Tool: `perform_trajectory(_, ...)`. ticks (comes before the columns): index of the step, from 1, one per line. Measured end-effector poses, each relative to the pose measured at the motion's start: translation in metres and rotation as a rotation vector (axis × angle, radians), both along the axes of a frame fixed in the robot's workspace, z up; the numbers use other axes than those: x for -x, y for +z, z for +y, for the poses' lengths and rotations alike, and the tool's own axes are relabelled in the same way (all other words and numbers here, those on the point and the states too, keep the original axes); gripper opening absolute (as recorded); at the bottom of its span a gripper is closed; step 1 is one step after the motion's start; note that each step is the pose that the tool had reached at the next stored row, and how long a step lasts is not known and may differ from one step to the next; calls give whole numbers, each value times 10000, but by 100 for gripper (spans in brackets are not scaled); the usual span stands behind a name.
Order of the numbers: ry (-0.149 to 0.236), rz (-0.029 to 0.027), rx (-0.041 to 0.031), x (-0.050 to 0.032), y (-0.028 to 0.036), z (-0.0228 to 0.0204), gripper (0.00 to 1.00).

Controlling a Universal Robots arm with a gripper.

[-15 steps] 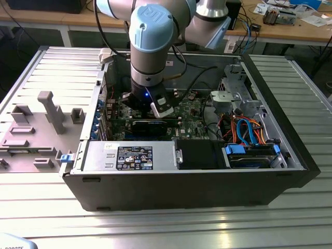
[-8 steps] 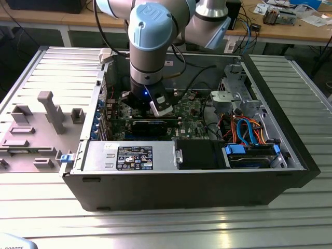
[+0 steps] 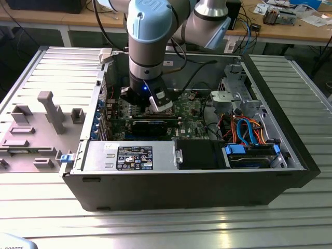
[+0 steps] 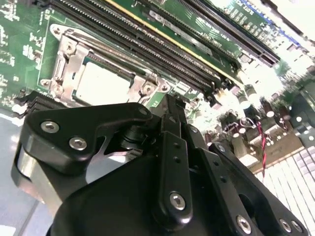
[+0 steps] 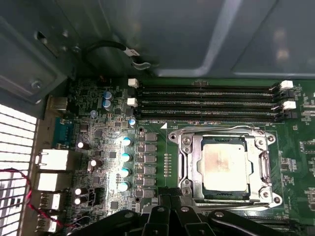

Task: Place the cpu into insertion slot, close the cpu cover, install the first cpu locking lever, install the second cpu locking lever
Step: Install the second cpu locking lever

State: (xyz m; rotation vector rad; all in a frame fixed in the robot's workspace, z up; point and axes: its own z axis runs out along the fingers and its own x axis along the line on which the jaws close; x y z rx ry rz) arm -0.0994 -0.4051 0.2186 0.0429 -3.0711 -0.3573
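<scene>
The cpu sits in the insertion slot on the motherboard, and the cpu cover lies shut over it, framing the silver top; the second wrist view shows the same cpu under its cover. Beside the slot run the long memory slots. The gripper hovers just beside the slot's edge, holding nothing, its fingers drawn close together in both wrist views. In the exterior view the arm reaches down into the open computer case, which rests on the bench, and the gripper is low over the board.
</scene>
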Motion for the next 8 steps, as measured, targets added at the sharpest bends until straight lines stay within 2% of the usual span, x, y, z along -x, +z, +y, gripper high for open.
perform_trajectory(8, 0, 0, -44, 0, 2, 0, 11)
